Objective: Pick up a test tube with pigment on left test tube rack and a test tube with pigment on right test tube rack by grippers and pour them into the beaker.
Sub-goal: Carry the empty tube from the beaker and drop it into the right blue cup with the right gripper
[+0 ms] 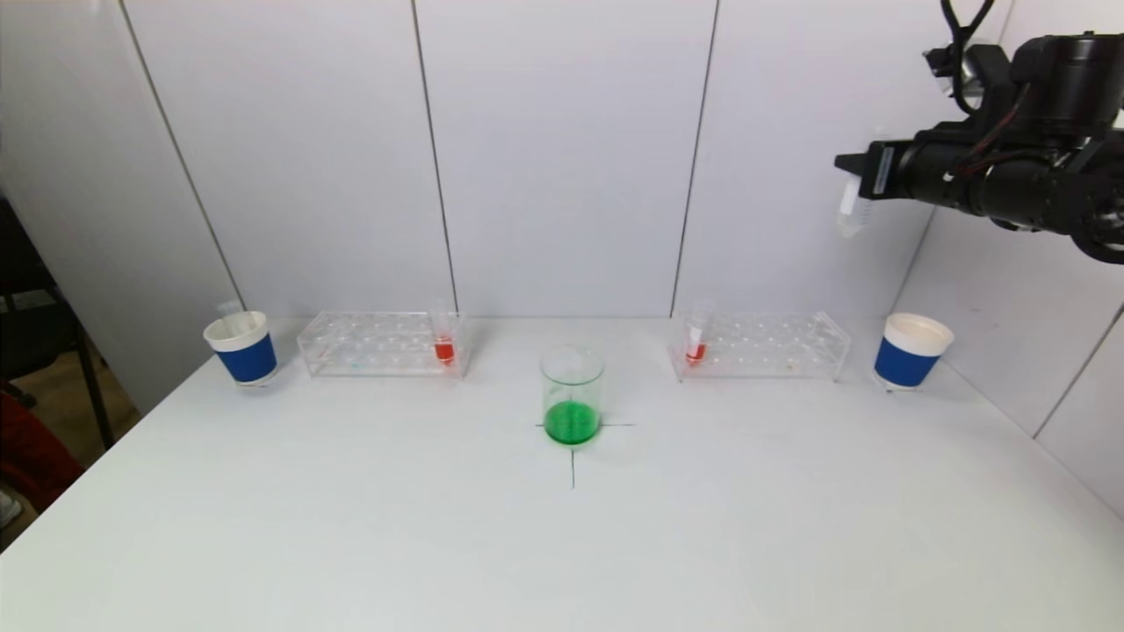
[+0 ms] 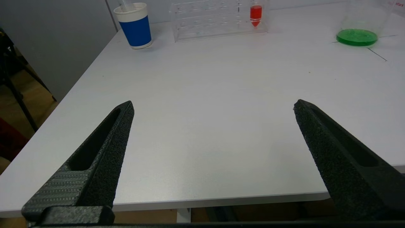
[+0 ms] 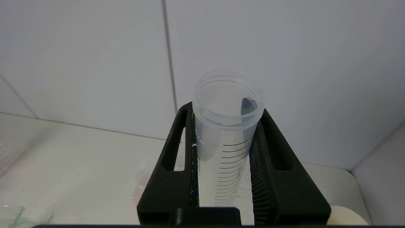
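The glass beaker (image 1: 572, 395) holds green liquid at the table's centre mark. The clear left rack (image 1: 379, 344) carries a tube of red pigment (image 1: 444, 344) at its inner end. At the inner end of the right rack (image 1: 762, 345) stands another red-pigment tube (image 1: 696, 344). My right gripper (image 1: 850, 175) hangs high above the right rack, shut on an empty clear graduated tube (image 1: 849, 211), which stands upright between the fingers (image 3: 226, 109). My left gripper (image 2: 213, 103) is open and empty over the table's near left edge, out of the head view.
A blue-and-white paper cup (image 1: 242, 348) stands left of the left rack with an empty tube in it. A matching cup (image 1: 911, 350) stands right of the right rack. Wall panels close off the back and right. The table's left edge (image 2: 79, 79) drops to the floor.
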Robot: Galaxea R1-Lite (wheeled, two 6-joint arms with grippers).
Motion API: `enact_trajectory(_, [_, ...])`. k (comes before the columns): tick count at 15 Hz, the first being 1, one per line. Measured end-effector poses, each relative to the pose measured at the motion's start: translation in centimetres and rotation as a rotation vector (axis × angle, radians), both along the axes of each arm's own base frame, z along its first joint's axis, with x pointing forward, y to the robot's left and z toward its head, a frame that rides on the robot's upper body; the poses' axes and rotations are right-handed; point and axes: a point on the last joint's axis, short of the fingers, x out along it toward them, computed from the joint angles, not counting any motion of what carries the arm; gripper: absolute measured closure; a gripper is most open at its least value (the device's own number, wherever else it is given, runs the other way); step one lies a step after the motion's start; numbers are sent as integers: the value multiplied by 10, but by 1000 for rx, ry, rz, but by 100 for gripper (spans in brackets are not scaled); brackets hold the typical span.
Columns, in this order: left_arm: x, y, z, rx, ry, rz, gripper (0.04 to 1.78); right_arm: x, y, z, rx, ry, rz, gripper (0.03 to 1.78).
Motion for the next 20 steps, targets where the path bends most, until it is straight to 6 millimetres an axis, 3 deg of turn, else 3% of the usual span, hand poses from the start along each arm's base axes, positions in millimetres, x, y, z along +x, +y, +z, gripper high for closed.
enact_trajectory(4, [0,0,0,0,0,0,6,-2,-68,-7,6,11,-153,129])
enact_trajectory(8, [0,0,0,0,0,0,6,2,-104,-26,10,51,-219,130])
enact_trajectory(20, [0,0,0,0,0,0,6,38,-135,-108,7,106,-266,129])
